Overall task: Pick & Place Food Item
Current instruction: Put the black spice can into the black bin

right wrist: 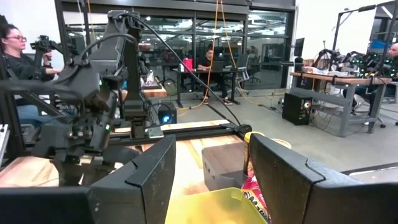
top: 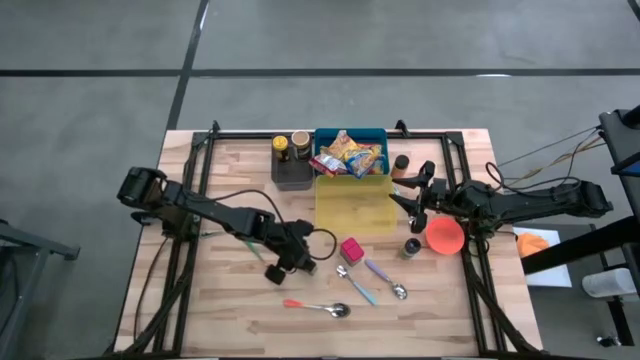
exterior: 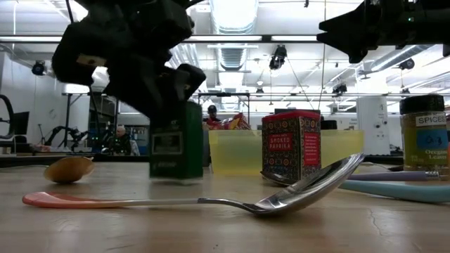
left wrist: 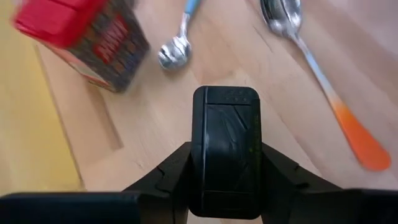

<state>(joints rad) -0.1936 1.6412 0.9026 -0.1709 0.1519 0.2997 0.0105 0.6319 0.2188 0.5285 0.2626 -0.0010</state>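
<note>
Lift green tin (exterior: 176,151) straight off the surface (top: 240,320) with left tool (top: 293,257) clamped on it, clearing the paprika tin (top: 351,249). Leave right tool (top: 413,200) wide, empty.

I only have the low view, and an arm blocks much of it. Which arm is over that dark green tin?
Observer: The left gripper. In its wrist view, its fingers flank the dark green tin.
Operator: Where is the right gripper?
Observer: The right gripper hangs open by the yellow bin's right edge, holding nothing.
Operator: Anything behind that bin?
Observer: A blue bin holding snack packets.
</note>
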